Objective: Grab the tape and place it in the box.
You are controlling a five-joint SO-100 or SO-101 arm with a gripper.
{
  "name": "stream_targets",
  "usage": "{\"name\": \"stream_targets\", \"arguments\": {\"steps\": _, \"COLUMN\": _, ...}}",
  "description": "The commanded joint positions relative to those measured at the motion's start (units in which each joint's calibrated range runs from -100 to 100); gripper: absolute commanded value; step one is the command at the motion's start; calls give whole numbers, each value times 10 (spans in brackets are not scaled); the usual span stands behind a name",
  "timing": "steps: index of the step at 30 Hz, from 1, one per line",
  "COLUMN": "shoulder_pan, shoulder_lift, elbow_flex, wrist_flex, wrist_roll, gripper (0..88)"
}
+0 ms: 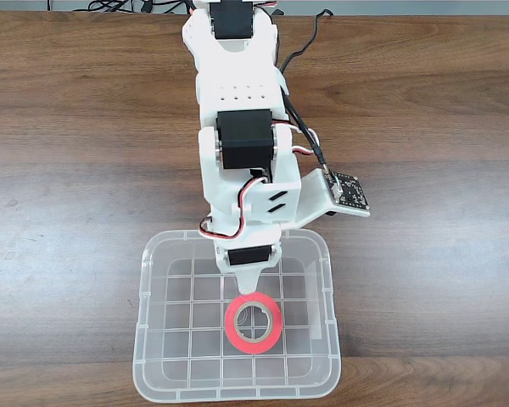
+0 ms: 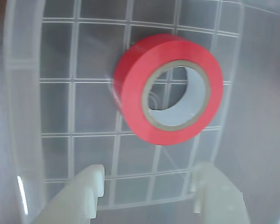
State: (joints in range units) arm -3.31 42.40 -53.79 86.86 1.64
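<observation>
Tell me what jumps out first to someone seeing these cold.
The red tape grabs the eye: it lies flat on the grid floor of the clear box at the bottom of the fixed view. The white arm reaches down from the top edge over the brown wooden table. In the wrist view the gripper hangs open just short of the tape, not touching it.

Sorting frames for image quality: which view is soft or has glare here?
Wrist view: fingertips blurred in the foreground, tape slightly soft, box wall hazy. Fixed view: sharp and evenly lit, with a mild sheen on the table.
</observation>
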Motion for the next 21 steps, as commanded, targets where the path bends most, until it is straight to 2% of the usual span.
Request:
{"name": "stream_targets", "arguments": {"steps": 1, "shoulder_pan": 7, "shoulder_lift": -119, "elbow_flex": -47, "wrist_flex": 53, "wrist_roll": -8, "gripper": 19}}
{"name": "stream_targets", "arguments": {"steps": 6, "shoulder_pan": 7, "shoulder_lift": -190, "elbow_flex": -43, "wrist_flex": 131, "wrist_roll": -9, "gripper": 13}}
{"name": "stream_targets", "arguments": {"steps": 11, "shoulder_pan": 7, "shoulder_lift": -277, "elbow_flex": -7, "wrist_flex": 131, "wrist_roll": -3, "gripper": 12}}
{"name": "stream_targets", "arguments": {"steps": 21, "shoulder_pan": 7, "shoulder_lift": -545, "elbow_flex": 316, "wrist_flex": 131, "wrist_roll": -4, "gripper": 12}}
